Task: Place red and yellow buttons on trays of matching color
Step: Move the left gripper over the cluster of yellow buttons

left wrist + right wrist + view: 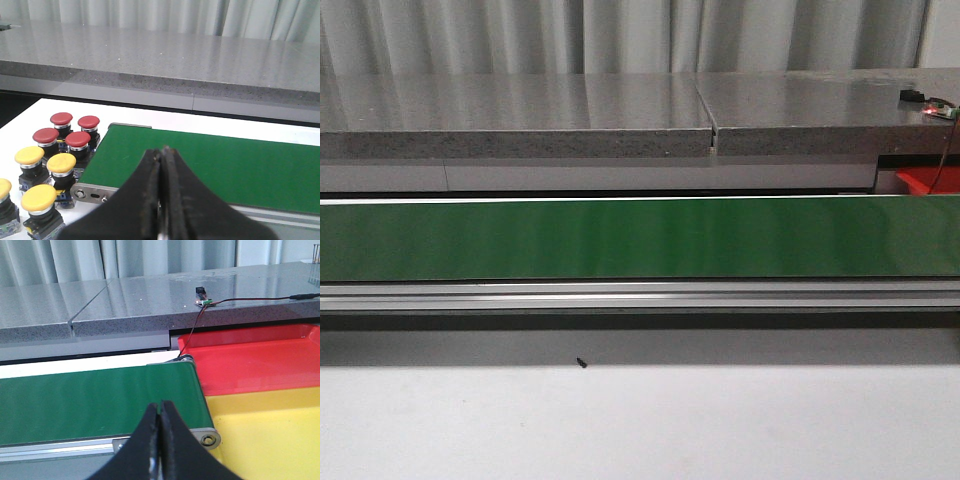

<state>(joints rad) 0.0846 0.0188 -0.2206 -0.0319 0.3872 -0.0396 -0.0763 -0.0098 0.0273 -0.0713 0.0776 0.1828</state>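
1. Four red mushroom-head push buttons (64,131) stand in a tight cluster on the white tabletop (150,117), just beside the near end of the green conveyor belt (220,165); that's the left wrist view.
2. Right next to them, nearer the camera, sit the yellow mushroom-head push buttons (45,172). Four show, one cut off by the frame edge. All are upright on dark bases.
3. Over to the right wrist view: the red plastic tray (260,360) lies just beyond the belt's far end, and the yellow plastic tray (270,435) sits touching it on the near side. Neither tray holds a button in the part that shows.
4. The left gripper (164,150) hangs over the belt's edge, black fingers pressed together, nothing between them.
5. The right gripper (160,404) hovers over the belt by the trays, fingers likewise pinched together with nothing held.
6. Front view: the green belt runs bare across the frame, on its silver aluminium rail (640,296).
7. Behind it, a grey speckled stone counter (520,115) and pale curtains (620,35).
8. A small green circuit board (206,302) with a red wire (192,330) sits on the counter's edge, above the red tray.
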